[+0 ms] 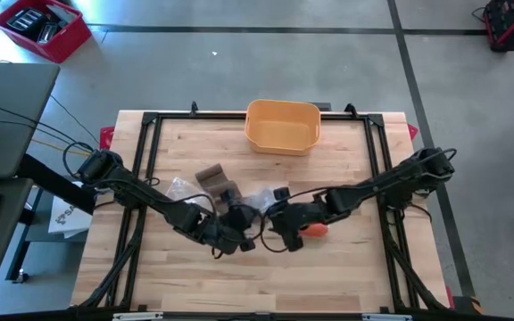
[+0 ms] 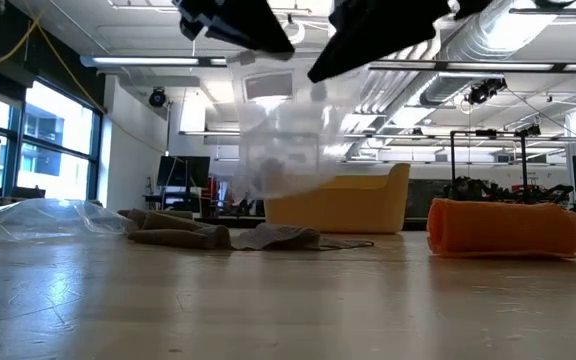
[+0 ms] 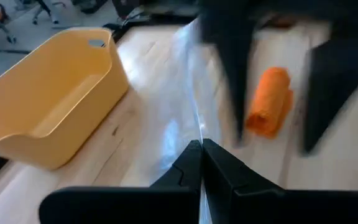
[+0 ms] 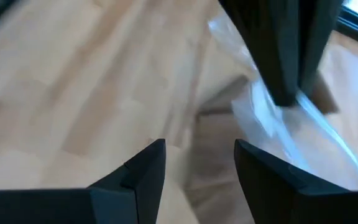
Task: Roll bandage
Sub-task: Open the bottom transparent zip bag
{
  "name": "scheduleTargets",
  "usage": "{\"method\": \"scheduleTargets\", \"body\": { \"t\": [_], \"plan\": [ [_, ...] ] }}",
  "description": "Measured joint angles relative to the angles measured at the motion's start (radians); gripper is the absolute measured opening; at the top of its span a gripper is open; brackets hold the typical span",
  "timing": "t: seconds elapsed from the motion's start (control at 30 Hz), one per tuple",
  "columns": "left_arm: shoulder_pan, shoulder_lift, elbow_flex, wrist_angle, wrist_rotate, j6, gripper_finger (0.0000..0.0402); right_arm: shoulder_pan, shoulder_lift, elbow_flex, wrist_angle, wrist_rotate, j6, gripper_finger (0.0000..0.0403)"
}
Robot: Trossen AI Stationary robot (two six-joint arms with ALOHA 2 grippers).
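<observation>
Yellow bin [image 1: 282, 126] at the far edge of the surface [image 1: 194, 285], beyond both end effectors; nothing visible inside, per the left wrist view [image 3: 48, 106]. Clear plastic bag [image 2: 283, 150] hanging lifted off the surface, pinched at its edge by the left end effector [image 3: 201, 149], clenched on the plastic. Contents of the bag impossible to tell.

Right end effector [image 4: 197, 162] just beside the left one, released, fingers apart, nothing between them; bag close in front of it [image 4: 291, 124]. Both end effectors near the middle of the surface, almost meeting [image 1: 261, 223].

Orange rolled bandage [image 1: 315, 229] lying on the surface right beside the right end effector, on its outer side, apart from the bag; also seen resting flat in the low view [image 2: 508, 228] and left wrist view [image 3: 269, 102]. Brown-grey unrolled bandage [image 1: 214, 176] spread loosely on the surface beyond the left end effector, toward the bin; more clear plastic [image 1: 178, 187] beside it.

Surface of pale wood planks with a black frame. Red crate [image 1: 41, 28] on the grey floor, far off behind the left arm. Open workshop room with ceiling pipes and windows behind.
</observation>
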Motion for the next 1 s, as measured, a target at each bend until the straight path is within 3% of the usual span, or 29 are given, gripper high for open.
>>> {"method": "scheduleTargets", "body": {
  "t": [0.1,0.3,0.53,0.73,1.0],
  "plan": [
    [0.0,0.0,-0.01,-0.039,-0.005,-0.032,0.0,0.028,-0.026,0.007,0.015,0.004,0.017,0.0184],
    [0.002,0.0,-0.057,-0.049,-0.015,-0.058,0.0,0.097,-0.042,0.065,0.002,0.26,-0.114,0.0184],
    [0.003,-0.004,-0.06,-0.034,0.018,-0.032,0.0,0.012,0.006,0.067,-0.05,0.191,-0.111,0.0183],
    [0.001,-0.004,-0.06,-0.016,0.029,-0.036,0.0,-0.037,0.053,0.067,-0.09,0.052,-0.106,0.0183],
    [0.01,-0.004,-0.06,0.015,-0.009,-0.048,0.0,-0.022,0.065,0.067,-0.141,0.023,-0.016,0.0183]
  ]
}}
